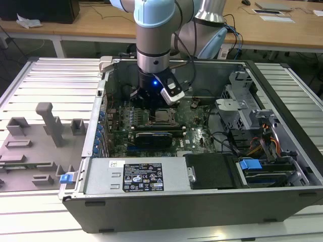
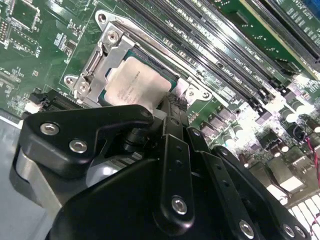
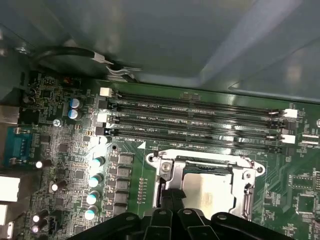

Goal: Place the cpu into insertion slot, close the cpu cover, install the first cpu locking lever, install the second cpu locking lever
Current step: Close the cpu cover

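Observation:
The cpu (image 2: 134, 86), a flat square chip with a silvery-beige top, lies in the insertion slot (image 3: 167, 172) on the green motherboard; it also shows in the first wrist view (image 3: 210, 192) and in the exterior view (image 1: 162, 116). The silver cpu cover (image 2: 102, 62) appears to lie flat as a frame around the chip. My black gripper (image 2: 170, 107) hangs just over one edge of the socket, fingers drawn together with nothing visible between them. In the first wrist view the gripper (image 3: 170, 197) meets the socket's rim beside the chip. Its linkage hides part of the chip.
Long black memory slots (image 3: 200, 117) run along one side of the socket. In the exterior view a long black card (image 1: 154, 137) lies in front of the socket, with the grey supply box (image 1: 136, 176), drive cage (image 1: 242, 108) and case walls around. A grey fixture tray (image 1: 35, 141) lies at that view's left.

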### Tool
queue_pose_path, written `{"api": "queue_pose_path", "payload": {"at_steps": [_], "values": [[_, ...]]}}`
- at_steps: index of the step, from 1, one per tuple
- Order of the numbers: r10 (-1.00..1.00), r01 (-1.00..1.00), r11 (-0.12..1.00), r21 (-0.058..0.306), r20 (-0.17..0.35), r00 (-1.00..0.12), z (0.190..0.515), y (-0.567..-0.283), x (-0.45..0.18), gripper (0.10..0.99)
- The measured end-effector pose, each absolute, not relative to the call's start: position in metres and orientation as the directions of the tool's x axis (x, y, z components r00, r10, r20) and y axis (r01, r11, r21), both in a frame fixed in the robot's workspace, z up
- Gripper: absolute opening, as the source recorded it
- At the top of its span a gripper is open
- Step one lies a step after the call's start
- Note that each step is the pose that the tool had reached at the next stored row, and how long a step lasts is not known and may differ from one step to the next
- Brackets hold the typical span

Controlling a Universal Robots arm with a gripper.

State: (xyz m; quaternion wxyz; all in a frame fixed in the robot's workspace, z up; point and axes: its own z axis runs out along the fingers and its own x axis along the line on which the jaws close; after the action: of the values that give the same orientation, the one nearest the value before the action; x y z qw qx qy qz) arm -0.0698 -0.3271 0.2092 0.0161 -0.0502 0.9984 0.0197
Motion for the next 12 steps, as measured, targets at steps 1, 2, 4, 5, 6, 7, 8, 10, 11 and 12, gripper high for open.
{"api": "queue_pose_path", "payload": {"at_steps": [1, 2, 4, 5, 6, 7, 8, 10, 11, 12], "values": [[-0.1, -0.101, 0.994, 0.038, -0.034, -0.994, 0.211, -0.327, -0.07, 0.106], [-0.1, -0.101, 0.994, 0.038, -0.034, -0.994, 0.211, -0.327, -0.07, 0.106], [-0.1, -0.101, 0.994, 0.037, -0.033, -0.994, 0.212, -0.327, -0.064, 0.106], [-0.1, -0.101, 0.994, 0.038, -0.033, -0.994, 0.212, -0.327, -0.061, 0.106], [-0.1, -0.101, 0.994, 0.038, -0.032, -0.995, 0.212, -0.327, -0.057, 0.106], [-0.1, -0.101, 0.994, 0.038, -0.031, -0.995, 0.212, -0.327, -0.054, 0.106], [-0.1, -0.101, 0.994, 0.038, -0.03, -0.995, 0.212, -0.327, -0.049, 0.106], [-0.1, -0.101, 0.994, 0.038, -0.029, -0.995, 0.212, -0.327, -0.045, 0.106], [-0.1, -0.101, 0.994, 0.038, -0.028, -0.995, 0.212, -0.327, -0.044, 0.106], [-0.1, -0.101, 0.994, 0.038, -0.028, -0.995, 0.213, -0.327, -0.044, 0.106]]}}
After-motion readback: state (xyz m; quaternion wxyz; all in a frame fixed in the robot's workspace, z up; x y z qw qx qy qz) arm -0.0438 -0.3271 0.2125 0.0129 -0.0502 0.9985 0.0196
